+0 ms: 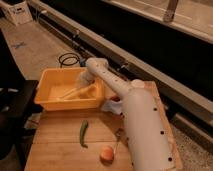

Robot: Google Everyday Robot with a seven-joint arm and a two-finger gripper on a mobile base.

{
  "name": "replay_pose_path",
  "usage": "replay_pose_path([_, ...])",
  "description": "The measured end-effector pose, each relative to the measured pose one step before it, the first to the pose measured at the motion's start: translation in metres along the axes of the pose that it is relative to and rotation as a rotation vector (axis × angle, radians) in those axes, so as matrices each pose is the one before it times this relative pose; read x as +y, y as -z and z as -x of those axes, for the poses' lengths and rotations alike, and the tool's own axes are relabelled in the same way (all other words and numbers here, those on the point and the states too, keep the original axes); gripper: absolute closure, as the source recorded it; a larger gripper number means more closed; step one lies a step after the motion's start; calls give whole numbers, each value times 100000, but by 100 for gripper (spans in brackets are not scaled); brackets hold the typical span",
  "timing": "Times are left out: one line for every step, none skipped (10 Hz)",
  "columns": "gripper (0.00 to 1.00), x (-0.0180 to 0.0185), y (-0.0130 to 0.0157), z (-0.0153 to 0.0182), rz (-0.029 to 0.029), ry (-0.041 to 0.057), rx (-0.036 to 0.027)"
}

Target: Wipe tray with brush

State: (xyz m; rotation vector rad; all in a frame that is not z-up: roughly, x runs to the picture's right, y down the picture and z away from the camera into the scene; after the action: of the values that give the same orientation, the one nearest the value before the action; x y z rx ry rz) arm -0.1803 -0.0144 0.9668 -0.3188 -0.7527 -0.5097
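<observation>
The yellow-orange tray point(52, 102) sits at the back left of the wooden table. The thin pale tan brush point(72, 93) lies slanted inside it, its handle running from the lower left up to the right. My gripper point(85, 80) reaches down into the tray's right half at the upper end of the brush. My white arm point(142, 120) comes in from the lower right and hides the tray's right rim.
A green chili pepper point(83, 133) lies on the wooden table point(55, 145) in front of the tray. A metal spoon point(118, 137) and a round orange-pink object point(106, 153) lie near the front edge. A black cable coil point(68, 60) lies on the floor behind.
</observation>
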Motion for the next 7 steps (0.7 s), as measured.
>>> replay_pose_path([87, -533, -583, 579, -89, 1142, -666])
replay_pose_path([87, -365, -787, 1098, 5, 1646, -1766])
replay_pose_path([87, 68, -482, 963, 108, 1698, -1871])
replay_pose_path([87, 80, -153, 850, 194, 1404, -1221])
replay_pose_path([87, 453, -256, 1441, 1104, 2155, -1505])
replay_pose_path([87, 508, 232, 424, 903, 488, 245])
replay_pose_path([87, 983, 534, 316, 1301, -245, 944])
